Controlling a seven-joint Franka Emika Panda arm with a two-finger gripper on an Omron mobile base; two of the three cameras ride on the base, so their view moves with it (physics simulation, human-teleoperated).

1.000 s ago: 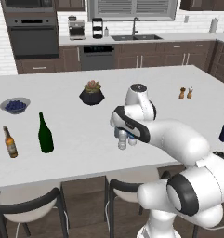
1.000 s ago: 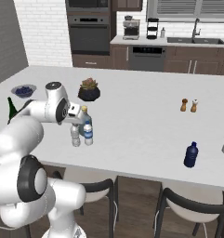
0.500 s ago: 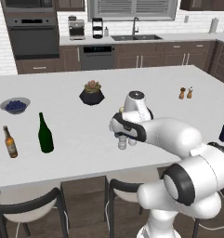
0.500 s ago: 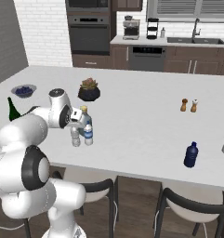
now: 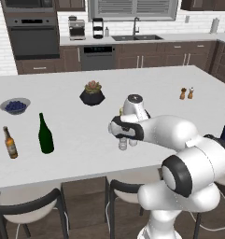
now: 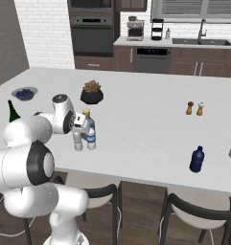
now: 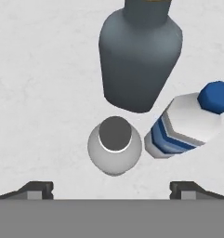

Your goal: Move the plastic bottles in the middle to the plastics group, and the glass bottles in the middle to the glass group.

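i see a white island counter in a rendered kitchen; my gripper hangs straight above a cluster of three bottles in the middle of it, jaws spread wide and holding nothing; in the hand view both dark fingertips sit well apart at the bottom edge, with the grey bottle between and beyond them, seen cap-on from above; just beside it stands the labelled bottle, clear with a blue band and a blue-looking cap; behind both rises the squat glass bottle, grey-blue with broad shoulders; i cannot tell whether any bottle holds liquid; from the right base view the three stand close together, near the counter's front edge, under my hand; far along the counter is the blue bottle, near the front edge with another bottle close by; at the opposite end stand the wine bottle and the beer bottle, side by side; behind them a bowl holds dark blue berries; a dark pot holds a small plant; two shakers stand together farther back.
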